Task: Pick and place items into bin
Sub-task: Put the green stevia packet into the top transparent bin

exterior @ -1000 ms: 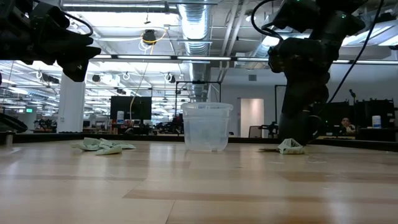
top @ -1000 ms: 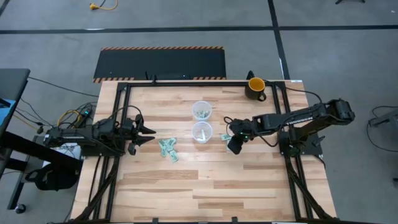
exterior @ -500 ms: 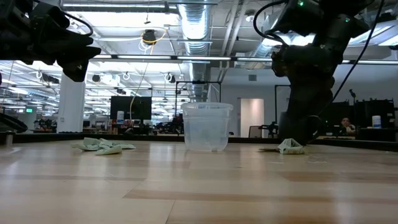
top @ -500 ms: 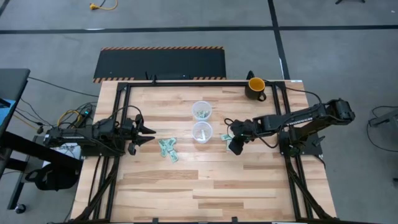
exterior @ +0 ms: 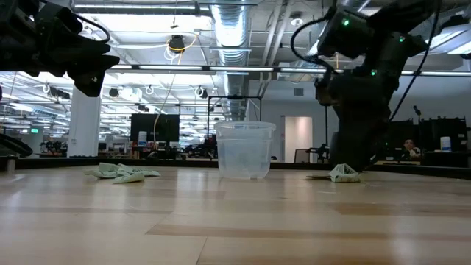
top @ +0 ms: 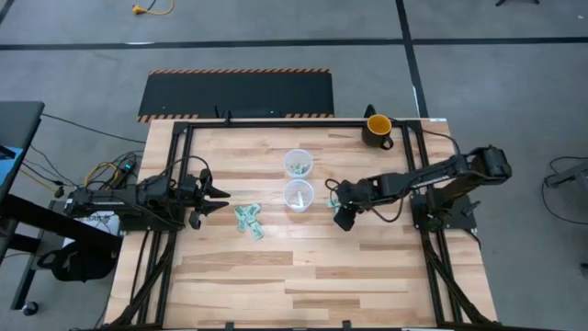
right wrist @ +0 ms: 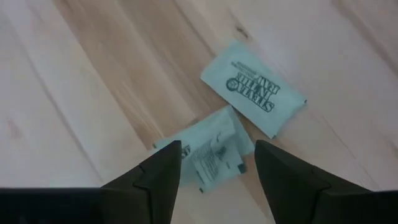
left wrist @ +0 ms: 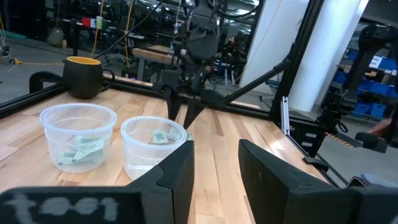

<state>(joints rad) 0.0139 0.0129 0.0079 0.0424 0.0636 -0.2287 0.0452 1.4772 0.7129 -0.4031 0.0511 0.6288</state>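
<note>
Overhead view: my right gripper (top: 336, 209) hangs just right of the nearer of two clear cups (top: 298, 195), over the packets (top: 333, 203) lying on the table (top: 312, 276). Its wrist view shows what the overhead cannot: two green-and-white packets (right wrist: 252, 88), overlapping at one corner, flat on the wood, with the fingers (right wrist: 155, 174) spread apart on either side and gripping nothing. Table-height view shows one crumpled packet (exterior: 343, 174) at the foot of that arm, and the clear cup (exterior: 244, 149) upright. A second heap of packets (top: 248, 221) lies left of the cups. My left gripper (top: 219, 195) waits beyond that heap, raised; in its wrist view the fingers (left wrist: 177, 171) stand apart with nothing between them. That view shows packets already inside both cups (left wrist: 78, 134). A dark mug (top: 377, 129) stands at the far edge.
</note>
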